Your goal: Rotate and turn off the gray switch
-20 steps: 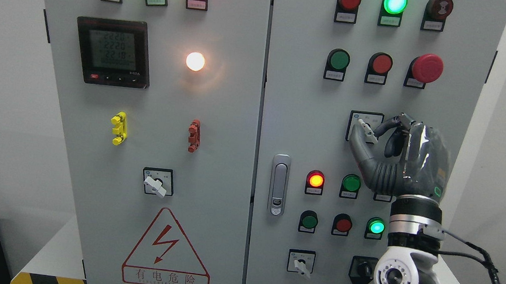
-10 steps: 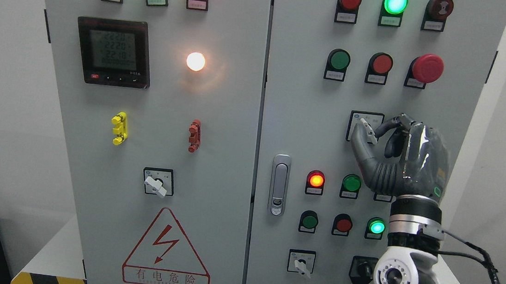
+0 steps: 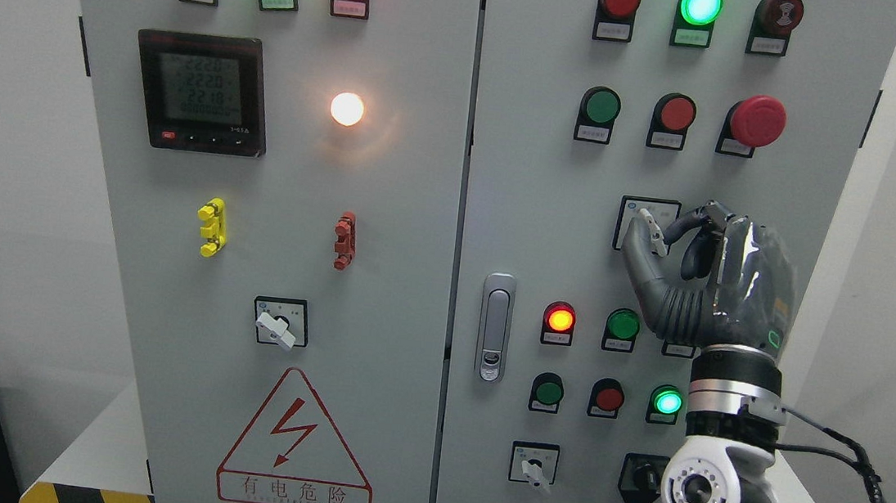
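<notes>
Gray cabinet doors [image 3: 385, 221] fill my view, studded with lamps and buttons, and I work on the right-hand door, where the gray switch [image 3: 651, 230] sits in its square plate at mid-height, just below the row with the big red mushroom button [image 3: 757, 120]. My right hand [image 3: 713, 269] reaches up from the lower right, and its fingers [image 3: 685, 219] curl in with the thumb to pinch the switch's small pale lever. That lever's long axis runs from about eleven o'clock down to five o'clock, with the upper tip poking out past the thumb. The lever lies at about nine o'clock from the palm, right at the fingertips, so I judge that the coming move is a pure wrist roll around the knob's centre with no reach needed. My left hand is not in view, so the right does this alone. I cannot tell from the plate's tiny print which position means off.
</notes>
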Motion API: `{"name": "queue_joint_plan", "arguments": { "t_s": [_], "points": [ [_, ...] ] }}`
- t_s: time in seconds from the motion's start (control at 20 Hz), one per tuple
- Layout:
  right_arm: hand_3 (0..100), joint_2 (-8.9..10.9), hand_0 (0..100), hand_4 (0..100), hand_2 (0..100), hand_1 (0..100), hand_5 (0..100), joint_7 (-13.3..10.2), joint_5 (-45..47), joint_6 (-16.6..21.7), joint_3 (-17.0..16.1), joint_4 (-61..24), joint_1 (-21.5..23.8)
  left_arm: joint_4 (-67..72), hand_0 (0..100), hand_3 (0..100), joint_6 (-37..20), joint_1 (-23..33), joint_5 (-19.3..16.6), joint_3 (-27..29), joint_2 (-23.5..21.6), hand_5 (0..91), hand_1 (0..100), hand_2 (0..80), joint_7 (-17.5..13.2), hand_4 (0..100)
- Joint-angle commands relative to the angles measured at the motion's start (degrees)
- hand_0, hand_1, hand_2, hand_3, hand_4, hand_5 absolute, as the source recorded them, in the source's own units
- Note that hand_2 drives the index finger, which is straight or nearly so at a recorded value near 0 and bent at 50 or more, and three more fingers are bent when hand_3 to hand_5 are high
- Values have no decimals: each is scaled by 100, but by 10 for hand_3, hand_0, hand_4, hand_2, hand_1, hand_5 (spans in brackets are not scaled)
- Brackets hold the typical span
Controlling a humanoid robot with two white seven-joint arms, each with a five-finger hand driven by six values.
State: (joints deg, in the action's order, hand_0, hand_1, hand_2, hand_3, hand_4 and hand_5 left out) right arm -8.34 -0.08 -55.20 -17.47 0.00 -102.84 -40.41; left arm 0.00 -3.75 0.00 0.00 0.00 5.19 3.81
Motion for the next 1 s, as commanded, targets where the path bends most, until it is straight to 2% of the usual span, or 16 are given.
{"name": "queue_joint_plan", "arguments": {
  "t_s": [0.0, 0.95],
  "points": [
    [1000, -1, 485, 972, 676, 464, 1000, -1, 0, -11, -88, 10, -2, -149, 120, 0, -3, -53, 114, 44, 0, 0, 389, 0, -3, 0],
    [1000, -1, 542, 979, 690, 451, 1000, -1, 9, -2, -53, 10, -2, -149, 120, 0, -3, -53, 114, 44, 0, 0, 389, 0, -3, 0]
  ]
}}
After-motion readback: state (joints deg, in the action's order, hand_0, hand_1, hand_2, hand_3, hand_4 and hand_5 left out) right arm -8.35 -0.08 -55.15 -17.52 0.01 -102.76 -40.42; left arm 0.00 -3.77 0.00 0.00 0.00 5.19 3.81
